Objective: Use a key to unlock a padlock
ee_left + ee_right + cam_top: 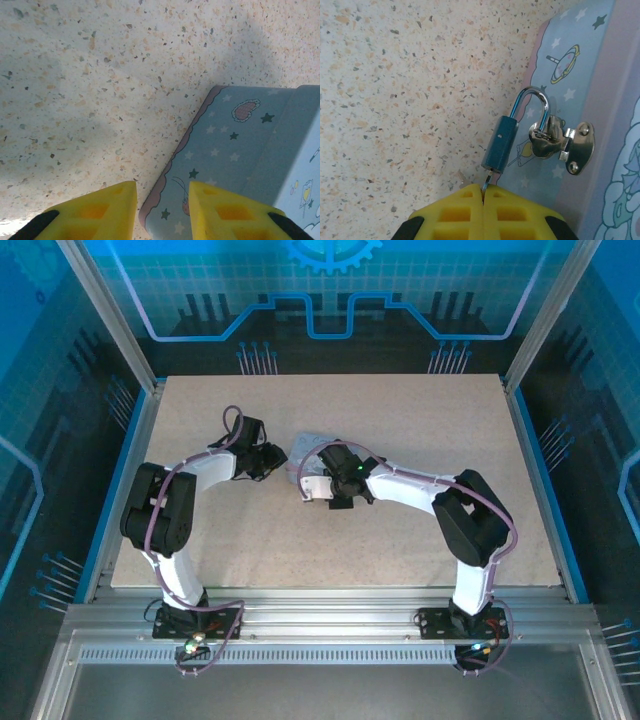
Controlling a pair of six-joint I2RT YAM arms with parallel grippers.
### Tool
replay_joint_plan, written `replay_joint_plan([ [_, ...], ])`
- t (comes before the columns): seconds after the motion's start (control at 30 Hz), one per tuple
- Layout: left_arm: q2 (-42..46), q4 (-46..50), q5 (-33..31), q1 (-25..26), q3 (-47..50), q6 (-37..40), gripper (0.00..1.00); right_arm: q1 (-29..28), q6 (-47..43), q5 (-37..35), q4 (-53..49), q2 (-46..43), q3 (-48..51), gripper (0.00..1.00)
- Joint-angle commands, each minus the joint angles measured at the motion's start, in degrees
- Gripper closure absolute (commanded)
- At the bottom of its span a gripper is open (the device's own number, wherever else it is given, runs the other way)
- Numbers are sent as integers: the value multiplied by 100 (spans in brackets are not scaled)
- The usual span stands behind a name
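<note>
Key [487, 181] clenched in my right gripper [484, 193], tip in padlock [500, 144]; left gripper [162, 201] straddles tin [240, 150], hold unclear; skewed twist risks slip.

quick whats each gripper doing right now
left gripper: open, jaws apart at the tin corner
right gripper: closed on the key, in the padlock

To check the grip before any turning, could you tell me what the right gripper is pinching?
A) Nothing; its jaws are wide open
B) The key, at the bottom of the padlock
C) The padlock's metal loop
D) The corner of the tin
B: the right gripper has its fingers closed together on the key, whose thin blade runs up into the bottom of the padlock.
</note>
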State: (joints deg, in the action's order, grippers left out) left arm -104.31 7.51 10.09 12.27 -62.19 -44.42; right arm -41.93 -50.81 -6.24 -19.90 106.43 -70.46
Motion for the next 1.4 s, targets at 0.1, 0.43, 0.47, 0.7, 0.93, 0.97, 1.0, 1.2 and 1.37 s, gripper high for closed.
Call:
replay_joint_plan([
  [0.1, -150, 323, 337, 197, -145, 198, 67, 49, -319, -199, 752, 135, -126, 100],
  [0.43, -197, 295, 381, 290, -180, 163, 67, -234, -419, -403, 965, 349, -381, 100],
  [0.47, -178, 280, 367, 288, -150, 170, 67, -224, -373, -399, 1018, 299, -344, 100],
  [0.7, -147, 287, 311, 278, -101, 197, 67, -214, -122, -280, 911, -19, -275, 100],
  [0.93, -80, 302, 276, 214, -87, 204, 67, -63, 166, -394, 768, -451, 59, 100],
  [0.97, -85, 304, 287, 214, -91, 215, 67, -46, 173, -412, 772, -520, 128, 100],
  [1.0, -89, 291, 290, 214, -99, 206, 67, -31, 189, -407, 792, -593, 207, 100],
  [1.2, -93, 204, 333, 214, -36, 132, 67, -96, 179, -439, 724, -650, 319, 100],
  [1.37, 198, 155, 295, 196, 181, 127, 61, -113, 406, -474, 879, -936, 594, 100],
])
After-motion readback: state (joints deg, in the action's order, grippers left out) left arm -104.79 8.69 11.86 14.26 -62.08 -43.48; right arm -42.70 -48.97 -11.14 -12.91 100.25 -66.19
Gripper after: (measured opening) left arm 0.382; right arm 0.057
